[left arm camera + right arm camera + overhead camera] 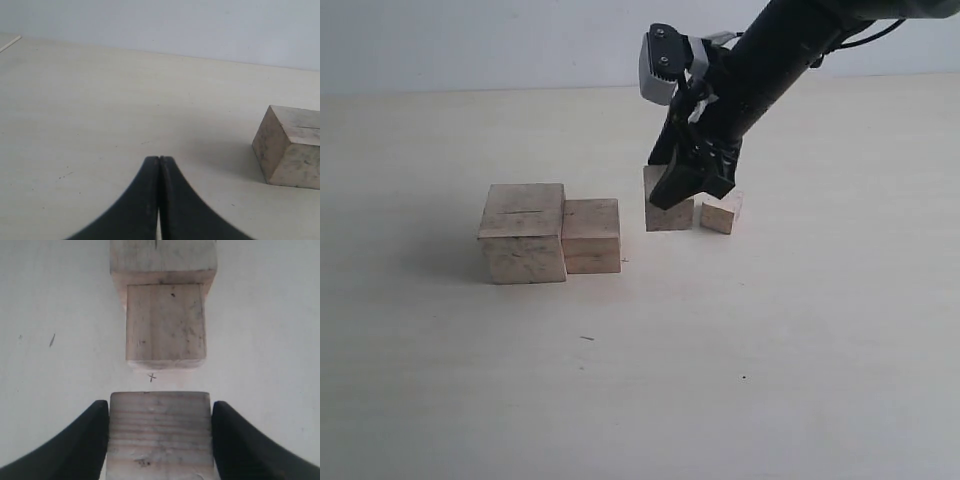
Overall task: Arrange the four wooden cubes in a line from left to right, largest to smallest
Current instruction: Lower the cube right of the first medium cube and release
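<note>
1. Nearest in the exterior view is a bare stretch of the pale table (640, 400). The right wrist view shows some of this part.
2. Next come the largest cube (523, 232) and the second cube (592, 236), touching side by side, largest on the left. A thin slit line runs across the largest cube's top.
3. The left wrist view also catches the largest cube (290, 145), showing one corner and the same slit. None of the other cubes appear there.
4. That view alone shows the left claw (159, 167). It is clenched, its two dark tips pressed together with nothing between them, over bare table well apart from the cube.
5. A little farther back and to the right, past a clear gap, the third cube (672, 220) is held above the table. The right claw (675, 195) covers much of its front.
6. The right wrist view settles the grip. The right claw (160, 412) is grasping the third cube (160, 440), one finger flat against each side.
7. Beyond it in that view stand the second cube (165, 322) and then the largest cube (162, 257), in one line. A small pen cross (151, 377) marks the table in the gap, too fine to find in the exterior view.
8. The smallest cube (721, 213) stands just beside the third cube on its right. Only the exterior view shows it.
9. Farthest back, the table meets a plain light wall (470, 40).
</note>
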